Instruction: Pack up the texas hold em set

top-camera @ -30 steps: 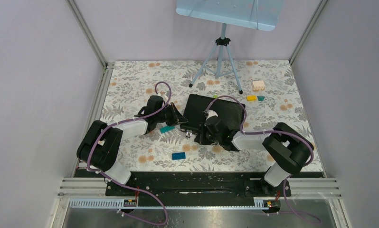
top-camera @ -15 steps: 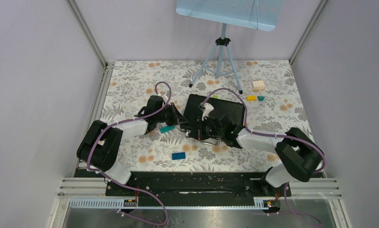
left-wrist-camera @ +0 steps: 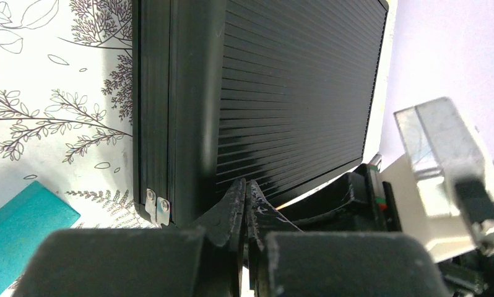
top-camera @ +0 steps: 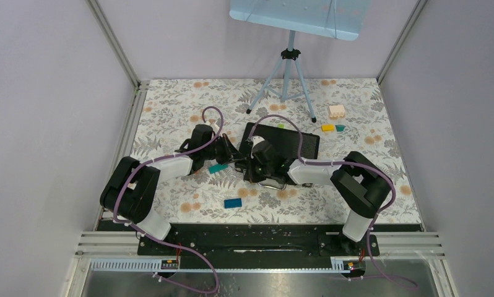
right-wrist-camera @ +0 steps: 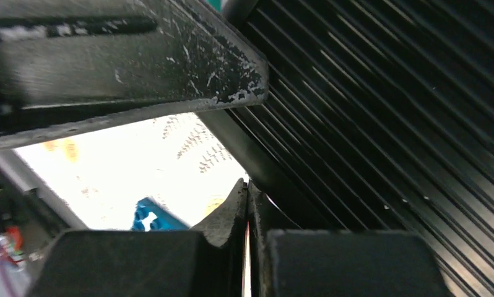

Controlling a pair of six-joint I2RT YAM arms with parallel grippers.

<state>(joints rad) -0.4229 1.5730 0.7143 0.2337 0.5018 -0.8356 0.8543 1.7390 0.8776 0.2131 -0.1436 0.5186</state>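
Left pincer [left-wrist-camera: 244,197] noted clenched, finger pads pressed flat together, nothing grasped. Its tips are seen at a near corner of the black case [top-camera: 285,139], by the edge of the ribbed lid; contact cannot be confirmed. Right pincer [right-wrist-camera: 246,201] likewise clenched on nothing, tips held close along the ribbed surface of the black case; whether they touch it cannot be told.

The black case is found closed, lid up, at about the middle of the flowered table [top-camera: 170,105], its near part covered from above by the right arm. Two small silver tabs [left-wrist-camera: 156,207] are noted at the lower end of its side wall. A scuffed black bar [right-wrist-camera: 139,55] is seen across the top of the right wrist view; what it belongs to cannot be told.

Outward from the black case:
- A teal brick [top-camera: 218,167] is seen just beside its left end.
- A blue brick [top-camera: 233,203] lies nearer the arm bases, apart from it.
- A yellow brick [top-camera: 327,127] and a small teal piece [top-camera: 340,127] are set side by side beyond its right end.
- A cream block [top-camera: 336,111] lies just behind those two.
- A tripod [top-camera: 287,74] is stood at the far edge, with a pale blue board [top-camera: 294,15] carried on top.
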